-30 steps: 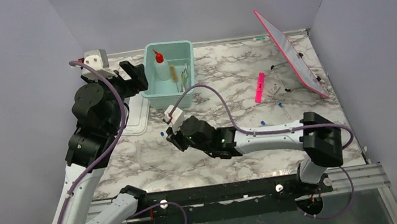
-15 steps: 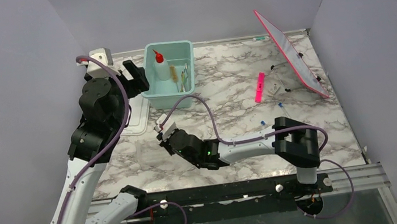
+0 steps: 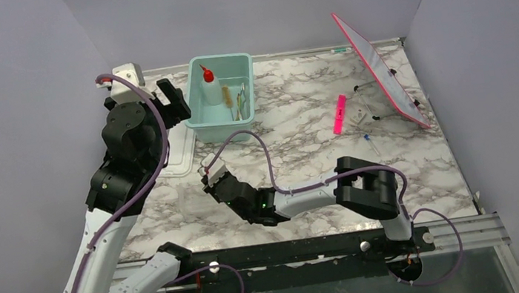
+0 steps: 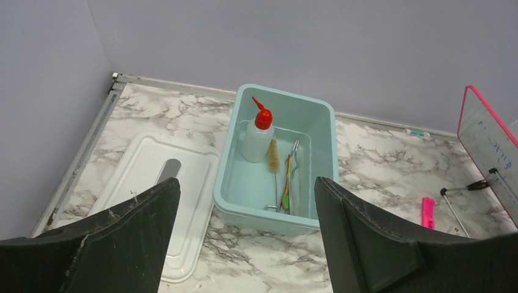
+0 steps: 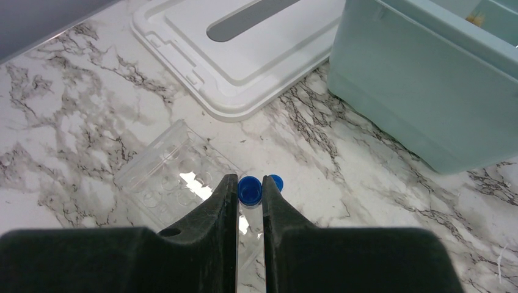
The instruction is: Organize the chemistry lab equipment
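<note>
My right gripper (image 5: 250, 190) is shut on a tiny blue-capped vial (image 5: 250, 188) and holds it low over the marble table, left of centre in the top view (image 3: 209, 180). A second blue-capped vial (image 5: 277, 181) lies just behind its right finger. My left gripper (image 4: 246, 183) is open and empty, held high over the teal tub (image 4: 324, 152) and its white lid (image 4: 153, 201). The squeeze bottle with red nozzle (image 4: 257, 137) and the wire tongs (image 4: 295, 163) are inside the tub. Another vial (image 3: 366, 136) lies at the right.
A clear plastic tray with round wells (image 5: 165, 180) lies just left of the right gripper's fingers. A pink strip (image 3: 341, 114) and a red-framed whiteboard on a stand (image 3: 382, 72) are at the back right. The tub's wall (image 5: 421, 104) stands close ahead on the right.
My right arm has swung left and nearer, carrying the vial towards the clear tray. My left gripper has shifted slightly left beside the tub and stays open.
</note>
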You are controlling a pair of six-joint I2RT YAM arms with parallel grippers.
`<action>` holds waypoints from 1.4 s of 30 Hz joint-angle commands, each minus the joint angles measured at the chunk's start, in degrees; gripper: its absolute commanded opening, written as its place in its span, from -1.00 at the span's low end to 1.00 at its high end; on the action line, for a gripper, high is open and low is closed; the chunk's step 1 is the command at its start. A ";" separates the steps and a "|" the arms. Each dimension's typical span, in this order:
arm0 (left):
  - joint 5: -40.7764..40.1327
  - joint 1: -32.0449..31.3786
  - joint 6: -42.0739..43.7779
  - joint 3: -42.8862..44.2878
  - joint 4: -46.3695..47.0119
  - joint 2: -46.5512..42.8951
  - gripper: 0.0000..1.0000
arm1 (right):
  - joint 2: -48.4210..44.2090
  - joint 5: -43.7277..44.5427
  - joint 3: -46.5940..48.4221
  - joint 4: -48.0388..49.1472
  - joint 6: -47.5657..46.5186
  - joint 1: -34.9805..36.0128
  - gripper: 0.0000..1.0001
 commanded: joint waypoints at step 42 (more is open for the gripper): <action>-3.25 -0.68 2.11 0.35 -0.08 1.43 0.68 | 5.21 1.02 1.75 -1.77 5.61 0.39 -0.66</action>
